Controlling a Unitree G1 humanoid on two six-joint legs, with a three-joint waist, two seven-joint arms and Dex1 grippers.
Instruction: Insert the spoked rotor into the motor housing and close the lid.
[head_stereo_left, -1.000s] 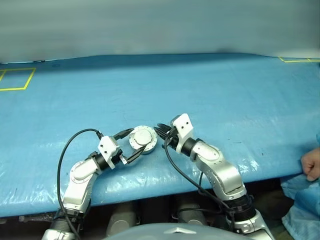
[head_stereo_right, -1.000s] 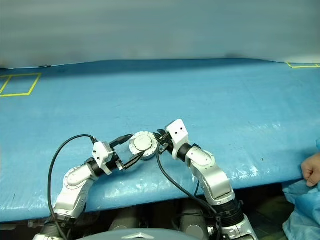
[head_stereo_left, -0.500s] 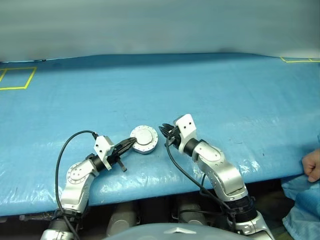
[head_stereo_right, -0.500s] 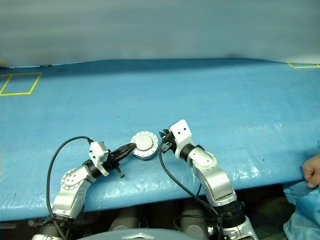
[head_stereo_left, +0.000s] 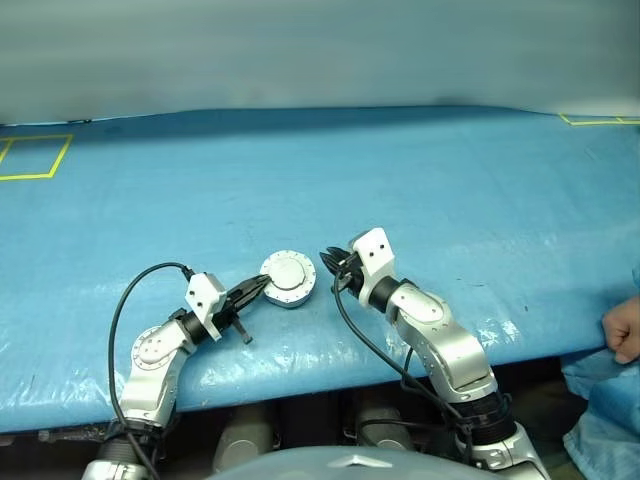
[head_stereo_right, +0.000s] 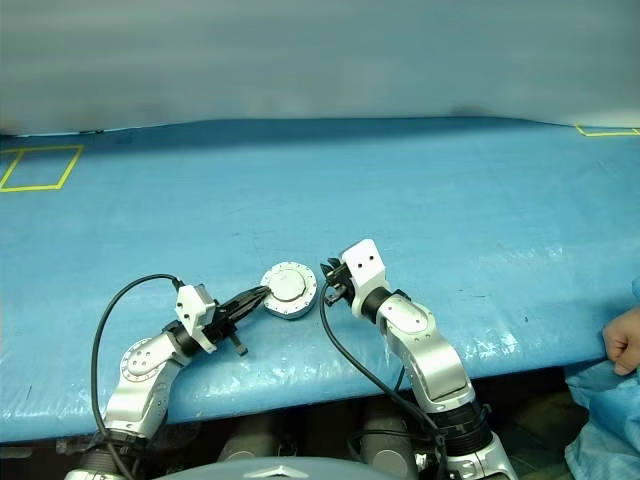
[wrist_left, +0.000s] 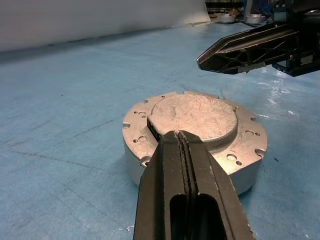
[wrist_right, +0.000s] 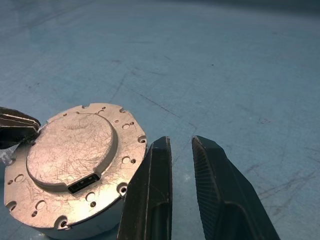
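L gripper (head_stereo_left: 256, 289): fingers pressed together, tips at lid (head_stereo_left: 288, 272) rim
R gripper (head_stereo_left: 328, 268): slight gap, empty, just beside housing (wrist_left: 150, 167)
Motor: lid down, near table (head_stereo_left: 420, 180) front edge
Tip: press lid flat & centred, check seating

Both arms reach forward and bend inward so that the two grippers face each other low over the desk (head_stereo_left: 420, 190). The left gripper (head_stereo_left: 258, 289) lies nearly level, pointing forward and to the right, with its jaws pressed together and nothing between them. The right gripper (head_stereo_left: 327, 268) points forward and to the left, tilted slightly downward, its jaws standing a narrow gap apart and holding nothing.
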